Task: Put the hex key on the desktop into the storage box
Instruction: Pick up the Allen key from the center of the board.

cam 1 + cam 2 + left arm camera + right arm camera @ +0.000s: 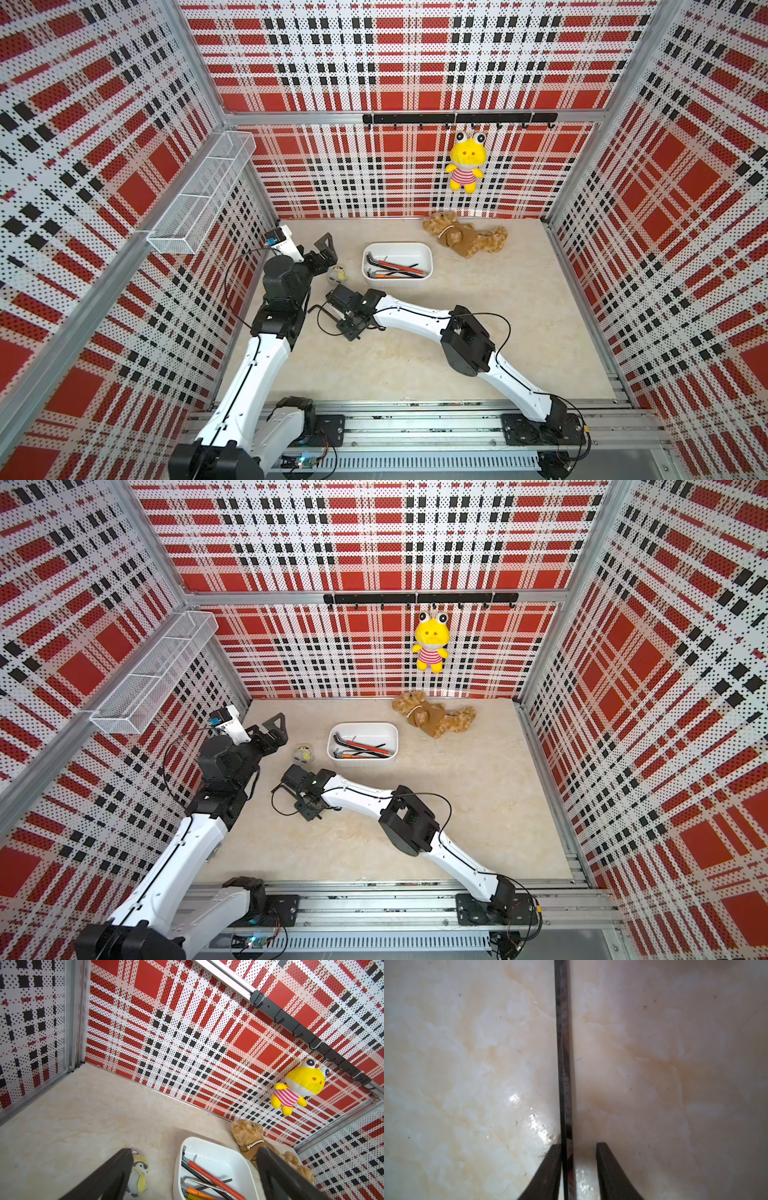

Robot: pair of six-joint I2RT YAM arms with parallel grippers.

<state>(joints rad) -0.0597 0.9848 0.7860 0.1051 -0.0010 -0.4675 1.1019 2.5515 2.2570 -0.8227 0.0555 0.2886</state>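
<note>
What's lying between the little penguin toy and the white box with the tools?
Nothing: only a bare strip of desktop separates the penguin toy from the storage box. Both top views and the left wrist view show it.

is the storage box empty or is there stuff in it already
Not empty: the storage box already holds several hex keys and a red tool, lying loose on its bottom.
</note>
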